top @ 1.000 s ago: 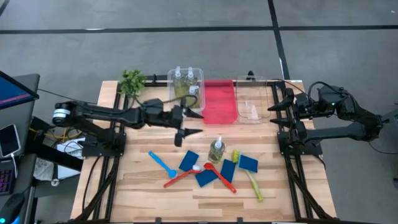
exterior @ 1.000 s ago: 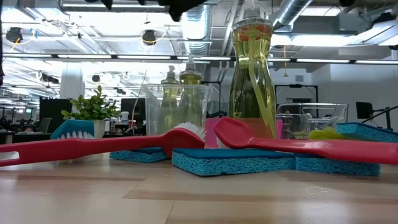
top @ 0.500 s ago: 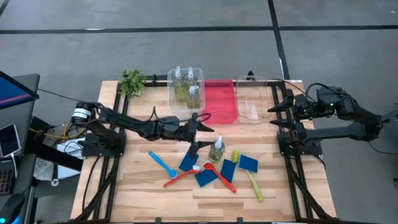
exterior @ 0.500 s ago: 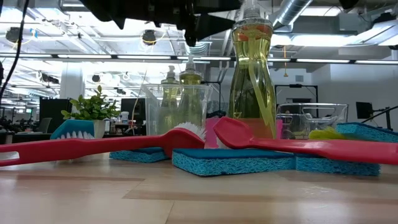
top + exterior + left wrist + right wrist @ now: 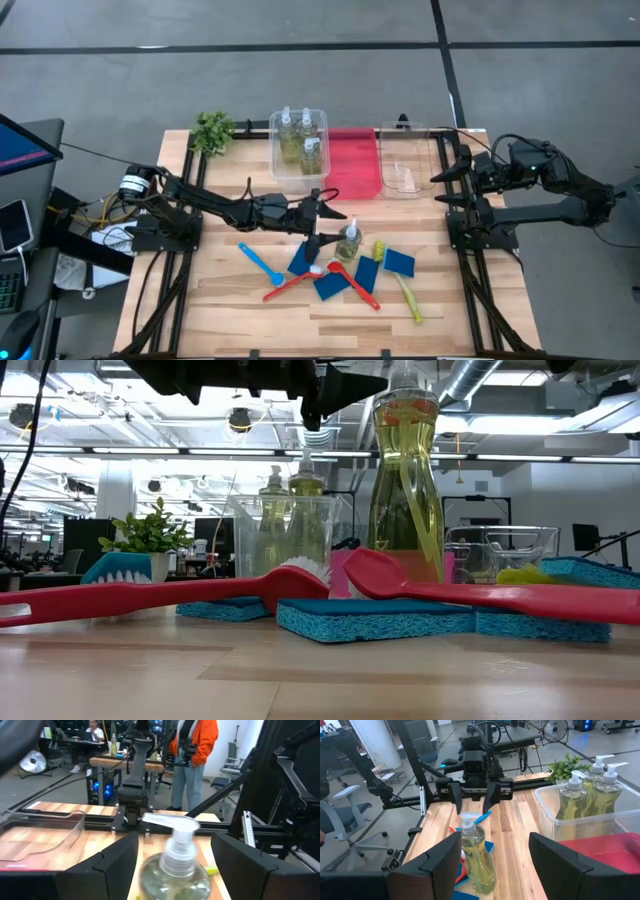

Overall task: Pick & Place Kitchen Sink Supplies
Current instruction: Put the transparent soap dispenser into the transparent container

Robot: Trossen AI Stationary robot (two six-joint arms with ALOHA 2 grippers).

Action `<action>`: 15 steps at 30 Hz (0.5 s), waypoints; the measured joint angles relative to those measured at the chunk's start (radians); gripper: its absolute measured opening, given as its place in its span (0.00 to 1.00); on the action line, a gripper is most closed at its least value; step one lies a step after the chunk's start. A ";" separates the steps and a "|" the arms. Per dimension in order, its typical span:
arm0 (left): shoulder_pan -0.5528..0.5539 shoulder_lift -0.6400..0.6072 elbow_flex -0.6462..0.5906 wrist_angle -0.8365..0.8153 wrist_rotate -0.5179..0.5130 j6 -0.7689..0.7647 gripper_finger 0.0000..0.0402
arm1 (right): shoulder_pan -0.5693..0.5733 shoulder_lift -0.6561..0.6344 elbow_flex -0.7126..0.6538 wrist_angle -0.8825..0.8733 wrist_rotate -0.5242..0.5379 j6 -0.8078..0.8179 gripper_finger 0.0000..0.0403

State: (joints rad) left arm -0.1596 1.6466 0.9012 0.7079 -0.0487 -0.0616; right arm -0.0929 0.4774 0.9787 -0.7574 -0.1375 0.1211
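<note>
One clear bottle (image 5: 349, 240) of yellow-green liquid stands upright on its base on the wood table, among blue sponges (image 5: 303, 258) and brushes. My left gripper (image 5: 326, 217) is open and level, just left of this bottle. In the left wrist view its fingers stand on either side of the bottle (image 5: 175, 865) without touching it. Three more bottles (image 5: 300, 140) stand in the clear bin at the far edge. In the low view the bottle (image 5: 405, 480) rises behind a red brush (image 5: 480, 595), with the left gripper (image 5: 335, 382) above. My right gripper (image 5: 445, 186) waits open at the table's right side.
A red bin (image 5: 352, 162) and a second clear bin (image 5: 408, 165) sit side by side at the far edge. A small green plant (image 5: 213, 130) stands at the far left. A blue brush (image 5: 262, 263), red brushes (image 5: 295, 283) and a yellow-green brush (image 5: 405, 285) lie around the sponges.
My left gripper has moved from in front of the clear bottle bin toward the table's right and near side, and down, up to the lone bottle. It has stayed open. The bottle and the other things have not moved.
</note>
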 joint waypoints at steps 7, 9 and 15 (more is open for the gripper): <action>-0.015 0.000 0.000 -0.002 -0.022 -0.003 0.63 | 0.000 0.000 0.000 0.000 0.000 0.000 0.56; -0.013 0.000 0.000 -0.002 -0.030 -0.003 0.62 | 0.000 0.000 0.000 0.000 0.000 0.000 0.56; -0.010 0.000 0.000 -0.002 -0.030 -0.014 0.60 | 0.000 0.000 0.000 0.000 0.000 0.000 0.56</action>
State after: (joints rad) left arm -0.1699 1.6466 0.9012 0.7056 -0.0784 -0.0760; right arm -0.0929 0.4774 0.9787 -0.7574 -0.1375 0.1211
